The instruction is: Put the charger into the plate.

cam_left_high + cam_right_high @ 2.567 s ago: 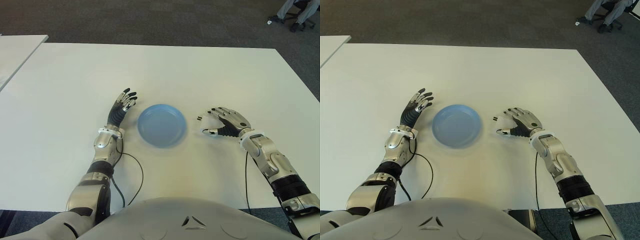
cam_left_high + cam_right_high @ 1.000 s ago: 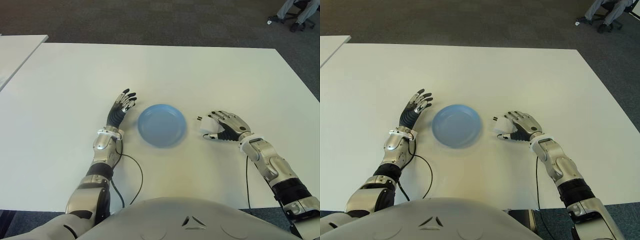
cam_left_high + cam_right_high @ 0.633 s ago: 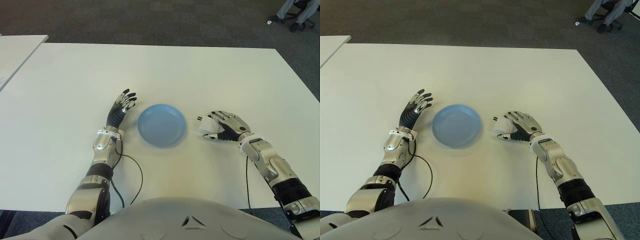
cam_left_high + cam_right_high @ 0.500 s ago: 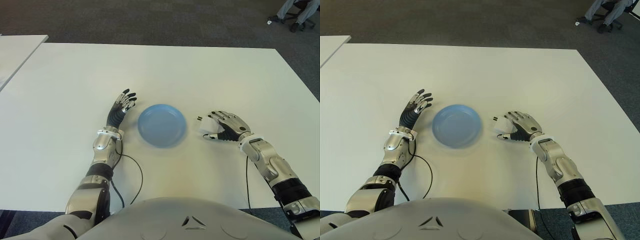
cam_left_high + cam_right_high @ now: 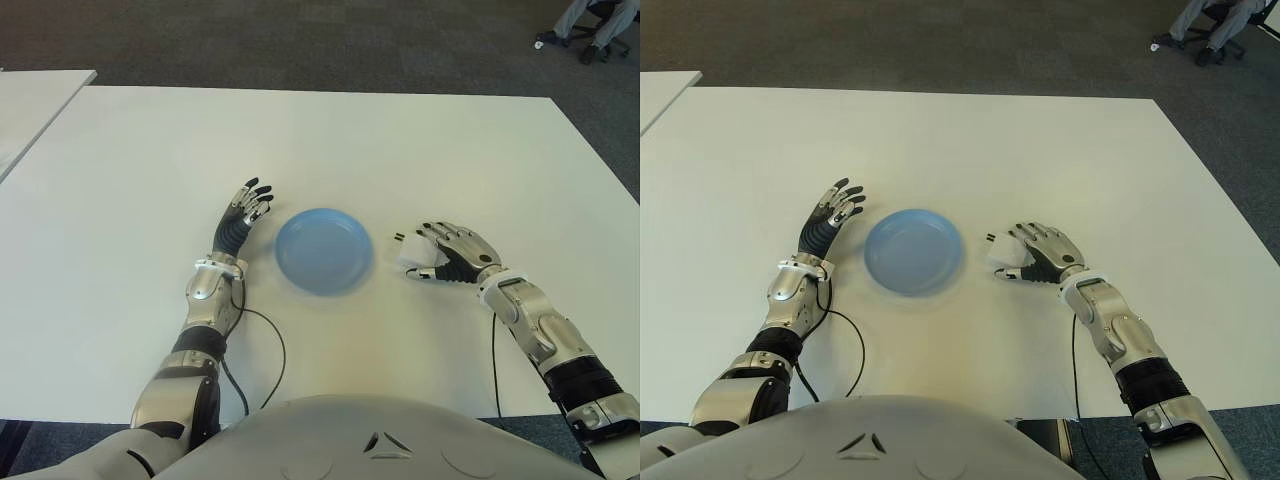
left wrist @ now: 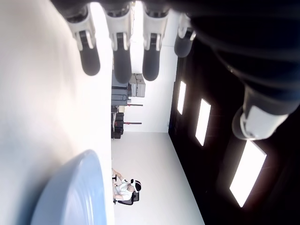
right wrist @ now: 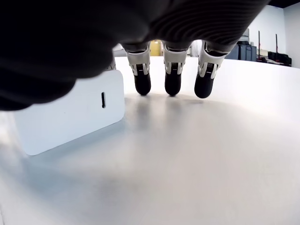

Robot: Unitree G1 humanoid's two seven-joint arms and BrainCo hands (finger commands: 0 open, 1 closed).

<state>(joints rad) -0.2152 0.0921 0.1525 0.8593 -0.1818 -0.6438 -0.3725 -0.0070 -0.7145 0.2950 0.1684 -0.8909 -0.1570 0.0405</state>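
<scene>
No writing or brand is seen on anything. The blue plate (image 5: 324, 250) holds nothing and lies on the white table (image 5: 330, 140). The white charger (image 7: 70, 112) stands on the table right of the plate, under the right hand (image 5: 455, 254), whose fingers (image 7: 172, 79) are arched over it, not closed on it. The left hand (image 5: 243, 216) is seen left of the plate, fingers spread, holding nothing.

Left robot hand (image 5: 243, 217): black ribbed palm, black fingers with silver-white knuckle segments.
Right robot hand (image 5: 452, 252): same black and silver build, dark fingertips.
Forearms (image 5: 209, 293): silver-grey shells, black bands near the elbows.
Cables (image 5: 273, 352): thin black wire looping from each wrist.
Torso (image 5: 370, 440): smooth grey shell bearing a small triangular mark.
</scene>
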